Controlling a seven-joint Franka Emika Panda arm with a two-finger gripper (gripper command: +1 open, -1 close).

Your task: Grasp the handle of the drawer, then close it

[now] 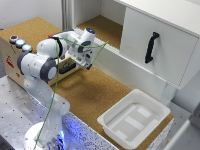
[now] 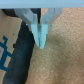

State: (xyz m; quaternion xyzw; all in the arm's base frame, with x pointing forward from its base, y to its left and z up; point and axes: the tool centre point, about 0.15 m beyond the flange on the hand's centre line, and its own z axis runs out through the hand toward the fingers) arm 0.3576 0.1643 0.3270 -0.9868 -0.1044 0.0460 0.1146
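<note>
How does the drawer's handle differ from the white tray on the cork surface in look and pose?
The handle is black, narrow and mounted level on the wooden drawer front; the tray is white, broad and lies flat on the cork surface. The handle sits left of centre in the exterior view; the tray sits lower. Neither is touched by the gripper.

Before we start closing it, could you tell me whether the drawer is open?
Open: the drawer front with its black handle juts out from the cabinet.
</note>
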